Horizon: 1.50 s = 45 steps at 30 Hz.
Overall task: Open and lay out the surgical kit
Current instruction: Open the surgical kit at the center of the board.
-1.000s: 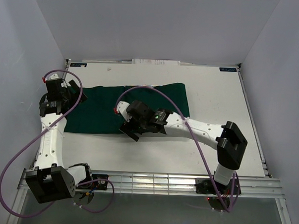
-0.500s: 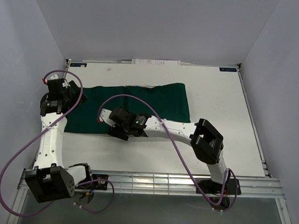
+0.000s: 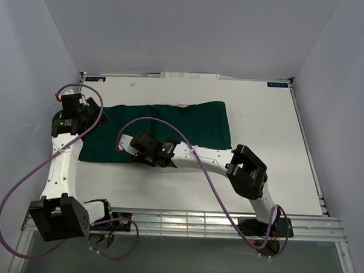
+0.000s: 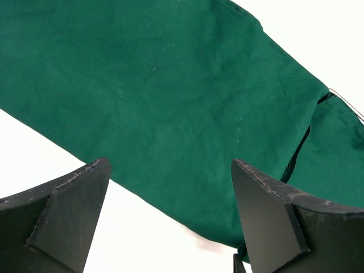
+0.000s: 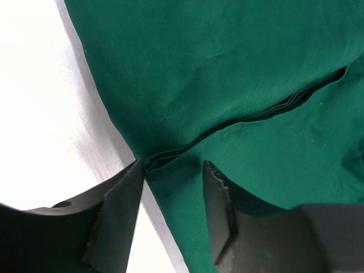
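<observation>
The surgical kit is a dark green cloth wrap (image 3: pixel 188 121) lying folded across the left and middle of the white table; its contents are hidden inside. My right gripper (image 3: pixel 140 151) is low at the wrap's near edge. In the right wrist view the right gripper (image 5: pixel 170 176) has its jaws half closed astride a layered fold of the cloth (image 5: pixel 187 142), and the left finger (image 5: pixel 122 205) is just over the fold's corner. My left gripper (image 3: pixel 70 118) hangs wide open over the wrap's left end. The left wrist view shows the left gripper (image 4: pixel 170 193) holding nothing, above the cloth's edge (image 4: pixel 170 114).
The table (image 3: pixel 260 146) is white, with walls close on three sides. Some papers (image 3: pixel 190 76) lie at the back edge and a blue label (image 3: pixel 278 85) sits at the back right. A metal rail (image 3: pixel 226 223) runs along the front, by the arm bases.
My right arm has swung left along the wrap's near edge and lowered toward it, and its jaws have narrowed around the fold. The left gripper has hardly moved.
</observation>
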Each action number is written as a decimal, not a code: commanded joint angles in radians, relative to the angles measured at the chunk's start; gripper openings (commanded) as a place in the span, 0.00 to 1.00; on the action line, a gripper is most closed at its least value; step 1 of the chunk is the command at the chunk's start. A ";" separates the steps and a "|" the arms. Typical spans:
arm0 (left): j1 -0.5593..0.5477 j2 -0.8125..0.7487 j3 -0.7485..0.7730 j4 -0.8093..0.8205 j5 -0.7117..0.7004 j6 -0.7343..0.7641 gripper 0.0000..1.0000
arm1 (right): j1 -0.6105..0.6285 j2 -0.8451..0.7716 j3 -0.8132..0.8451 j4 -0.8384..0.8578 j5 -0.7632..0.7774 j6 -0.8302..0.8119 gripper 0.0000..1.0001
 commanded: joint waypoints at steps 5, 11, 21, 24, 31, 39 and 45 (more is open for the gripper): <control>-0.006 -0.011 0.021 0.011 -0.009 0.003 0.98 | 0.007 -0.005 0.019 0.008 -0.011 -0.010 0.36; -0.004 -0.015 0.019 0.014 -0.009 0.003 0.98 | 0.007 -0.008 0.014 0.004 0.012 -0.021 0.21; -0.004 -0.020 0.013 0.020 -0.006 0.005 0.98 | 0.006 -0.025 0.015 -0.001 0.015 -0.029 0.11; -0.006 -0.020 0.013 0.020 -0.006 0.006 0.98 | 0.006 -0.022 0.008 -0.010 -0.014 -0.027 0.28; -0.006 -0.020 0.010 0.023 -0.001 0.006 0.98 | 0.007 -0.009 -0.003 -0.011 -0.014 -0.027 0.42; -0.004 -0.014 0.014 0.023 0.003 0.006 0.98 | 0.007 0.008 -0.008 0.008 0.029 -0.039 0.38; -0.006 -0.012 0.018 0.023 0.000 0.006 0.98 | 0.007 -0.005 -0.003 0.015 0.040 -0.045 0.11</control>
